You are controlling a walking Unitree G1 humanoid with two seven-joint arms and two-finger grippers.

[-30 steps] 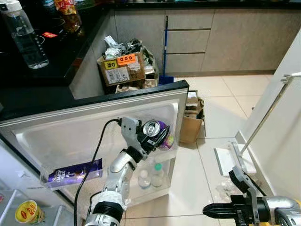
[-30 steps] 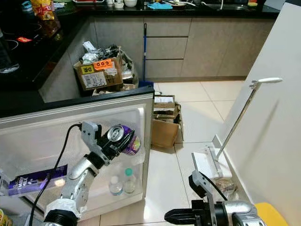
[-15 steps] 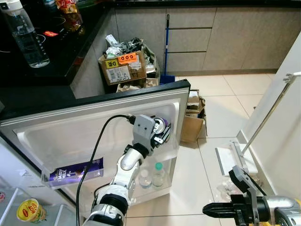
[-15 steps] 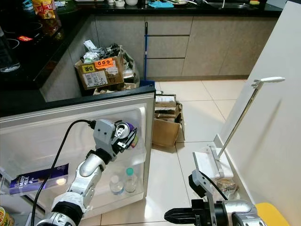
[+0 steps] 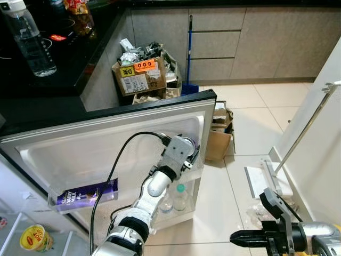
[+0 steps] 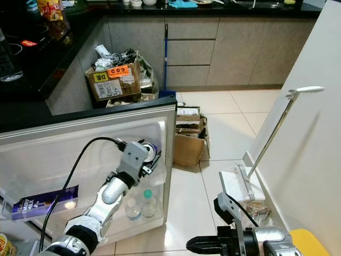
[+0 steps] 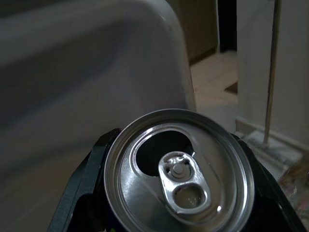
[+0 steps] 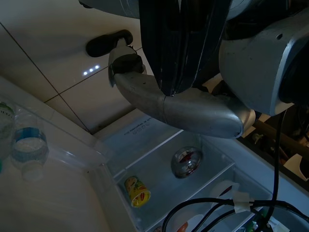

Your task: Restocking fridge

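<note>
Between the left gripper's (image 7: 176, 212) clamped fingers, the already-opened drink can (image 7: 176, 171) looked thin-walled, spillable; upright side-gripping suited it. Right gripper (image 5: 241, 238) pinched closed.

Evenly lit kitchen, sharp from the head, dim at both wrists.
The left wrist view is murky, the can (image 7: 176, 174) top glinting softly; in the right wrist view, three small glare dots sit on the floor tiles (image 8: 58, 53).

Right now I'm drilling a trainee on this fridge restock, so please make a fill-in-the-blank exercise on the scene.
1. The left claw is shut on a ____.
2. The can's top is already ____.
3. The chocolate bar in the fridge door has a ____ wrapper.
4. The two bottles stand in the door's ____ shelf.

Missing: can; open; purple; lower
</note>
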